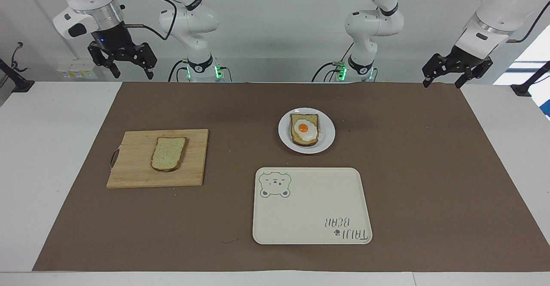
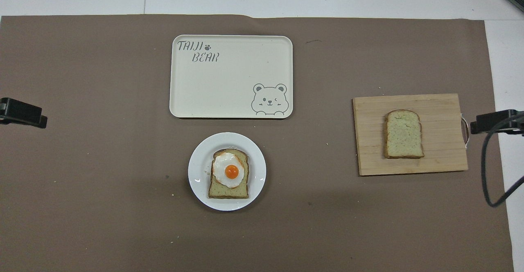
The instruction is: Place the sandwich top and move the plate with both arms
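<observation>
The sandwich top point(image 1: 168, 153), a plain speckled slice, lies flat on a wooden cutting board point(image 1: 133, 165) toward the right arm's end; it also shows in the overhead view point(image 2: 403, 134). The white plate point(image 1: 327, 137) sits mid-table and carries a toast slice with a fried egg point(image 1: 304, 130); the plate also shows in the overhead view point(image 2: 198, 169). My right gripper point(image 1: 132, 74) hangs open and empty, high over the mat's edge at the right arm's end, beside the board's end. My left gripper point(image 1: 442, 84) hangs open and empty over the mat's edge at the left arm's end.
A cream rectangular tray with a bear drawing point(image 1: 311, 213) lies farther from the robots than the plate, close to it. The brown mat point(image 1: 408, 182) covers most of the table. The right arm's black cable point(image 2: 489, 174) hangs beside the board.
</observation>
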